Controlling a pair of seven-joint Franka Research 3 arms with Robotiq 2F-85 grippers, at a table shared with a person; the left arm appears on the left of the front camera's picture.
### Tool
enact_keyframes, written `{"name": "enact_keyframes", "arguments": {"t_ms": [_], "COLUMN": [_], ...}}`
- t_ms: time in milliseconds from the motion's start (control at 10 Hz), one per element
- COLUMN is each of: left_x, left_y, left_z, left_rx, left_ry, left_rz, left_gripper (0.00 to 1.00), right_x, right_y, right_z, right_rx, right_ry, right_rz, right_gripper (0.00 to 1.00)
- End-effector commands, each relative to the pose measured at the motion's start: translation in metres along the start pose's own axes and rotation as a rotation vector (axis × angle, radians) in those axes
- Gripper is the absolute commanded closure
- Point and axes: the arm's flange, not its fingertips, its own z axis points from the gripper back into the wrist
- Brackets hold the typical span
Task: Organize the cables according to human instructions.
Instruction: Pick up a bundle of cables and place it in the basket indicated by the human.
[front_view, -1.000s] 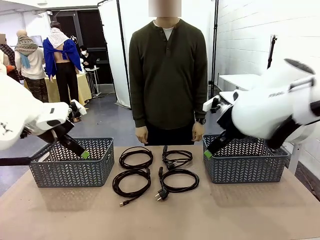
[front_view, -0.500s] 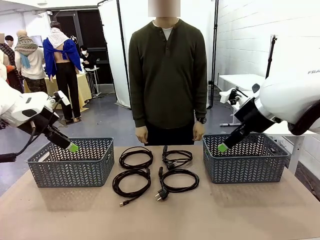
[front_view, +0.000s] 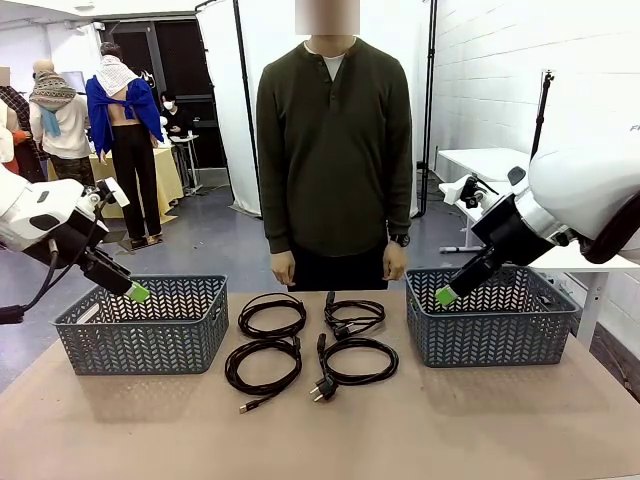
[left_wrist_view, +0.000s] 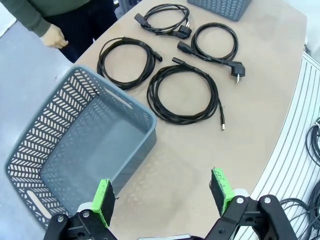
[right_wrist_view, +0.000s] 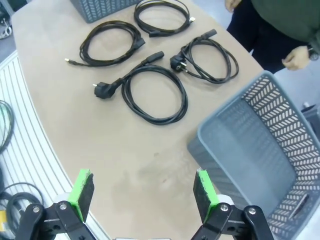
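The left gripper (left_wrist_view: 161, 189) hangs wide open and empty over a grey basket (left_wrist_view: 30, 150). The four coiled cables (left_wrist_view: 151, 95) lie on the table (left_wrist_view: 200, 165), well beyond its fingertips. The right gripper (right_wrist_view: 143, 191), equally spread and empty, hovers beside another basket (right_wrist_view: 280, 125), with the cables ahead of it, near the person (front_view: 335, 150).

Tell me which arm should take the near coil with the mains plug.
Right, probably. That coil lies on the right half of the group, nearer the open right gripper by the right basket; the left gripper would have to cross another coil.
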Motion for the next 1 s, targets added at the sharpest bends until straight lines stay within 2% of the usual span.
{"name": "enact_keyframes", "arguments": {"t_ms": [0, 900], "left_x": [0.0001, 0.0001], "left_y": [0.0015, 0.0015], "left_z": [-0.0017, -0.0017], "left_rx": [0.003, 0.003], "left_ry": [-0.003, -0.003], "left_rz": [0.007, 0.007], "left_gripper": [0.0, 0.0], "right_x": [-0.0003, -0.0003], "right_y": [-0.002, -0.002], "right_z": [-0.0004, -0.0004], "right_rx": [-0.005, -0.005], "right_ry": [-0.001, -0.001], "right_rz": [0.0, 0.0], "right_gripper": [0.0, 0.0]}}
